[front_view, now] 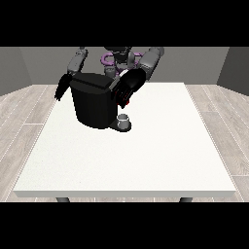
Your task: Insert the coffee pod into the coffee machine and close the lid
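Black coffee machine [92, 104] | grip can't be told | hand at view's right [122, 92] at pod holder

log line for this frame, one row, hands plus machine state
coffee machine: lid position can't be told | cup: on its base | hand at the view's right: at machine's top edge | hand at the view's left: beside machine

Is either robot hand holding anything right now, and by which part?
Cannot be told. The robot hand at the view's right is at the coffee machine's pod holder; the other robot hand hangs beside it.
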{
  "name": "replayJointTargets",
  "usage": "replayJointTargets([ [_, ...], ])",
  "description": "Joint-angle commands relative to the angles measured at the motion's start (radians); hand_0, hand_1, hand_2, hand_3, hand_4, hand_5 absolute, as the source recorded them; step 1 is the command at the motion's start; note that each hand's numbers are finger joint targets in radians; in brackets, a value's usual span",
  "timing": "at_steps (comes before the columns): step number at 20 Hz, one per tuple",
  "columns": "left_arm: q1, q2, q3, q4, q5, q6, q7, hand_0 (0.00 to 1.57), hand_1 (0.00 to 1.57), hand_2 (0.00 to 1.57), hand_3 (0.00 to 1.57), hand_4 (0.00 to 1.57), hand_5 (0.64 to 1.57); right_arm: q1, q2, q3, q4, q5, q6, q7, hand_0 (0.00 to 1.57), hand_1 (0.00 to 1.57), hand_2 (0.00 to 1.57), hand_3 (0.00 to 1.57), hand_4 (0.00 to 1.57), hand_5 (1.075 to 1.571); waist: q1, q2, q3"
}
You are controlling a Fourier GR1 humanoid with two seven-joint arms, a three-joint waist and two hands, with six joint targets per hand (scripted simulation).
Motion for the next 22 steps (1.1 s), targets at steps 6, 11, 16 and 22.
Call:
replayJointTargets([
  [6, 0.03, -0.007, 0.019, 0.044, 0.0, -0.016, 0.035, 0.0, 0.0, 0.3, 0.2, 0.0, 1.571, 0.083, 0.038, 0.042, 0.002, 0.012, 0.004, -0.008, 0.0, 0.0, 0.0, 0.0, 0.0, 1.571, 0.013, -0.077, -0.0035],
  [11, 0.174, -0.118, -0.004, 0.021, 0.014, -0.019, 0.063, 0.0, 0.0, 0.0, 0.05, 0.0, 1.571, 0.187, 0.018, -0.009, 0.057, -0.026, 0.018, -0.022, 0.0, 0.0, 0.0, 0.0, 0.0, 1.571, 0.102, -0.238, -0.0035],
  [16, 0.297, -0.208, 0.026, -0.002, 0.094, -0.051, 0.026, 0.0, 0.0, 0.28, 0.0, 0.0, 1.571, 0.327, 0.019, -0.025, 0.1, -0.062, 0.051, -0.107, 0.0, 0.0, 0.0, 0.0, 0.0, 1.571, 0.188, -0.37, -0.0033],
  [22, 0.454, -0.382, 0.276, 0.028, 0.399, -0.049, -0.042, 0.0, 0.0, 0.0, 0.0, 0.47, 1.571, 0.374, 0.01, -0.06, 0.074, -0.091, 0.047, -0.095, 0.0, 0.0, 0.0, 0.0, 0.0, 1.571, 0.284, -0.514, -0.0061],
])
